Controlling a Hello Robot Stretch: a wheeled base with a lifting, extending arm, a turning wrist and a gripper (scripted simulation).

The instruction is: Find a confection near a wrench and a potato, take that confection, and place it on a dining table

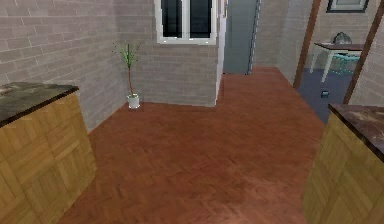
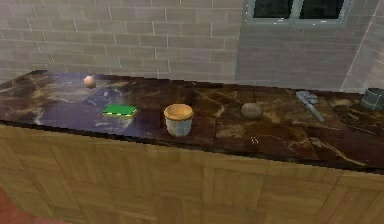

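On the dark marbled counter (image 2: pixel 60 105) in the arm side view lie several small things. A brownish rounded lump (image 2: pixel 251 110), potato-like, sits right of the middle. A grey metal tool (image 2: pixel 309 103), shaped like a wrench, lies further right. A tan round cup-like thing (image 2: pixel 178 119) stands near the front edge at the middle. Left of it lies a flat green item (image 2: pixel 121 110), and a small pale ball (image 2: pixel 90 81) sits at the back left.
A grey pot (image 2: pixel 373 98) stands at the counter's right end. In the forward view, wooden counters (image 1: pixel 40 140) (image 1: pixel 350 160) flank a red-brown floor (image 1: pixel 200 150). A potted plant (image 1: pixel 131 70) stands by the brick wall. A doorway at right shows a table (image 1: pixel 338 48).
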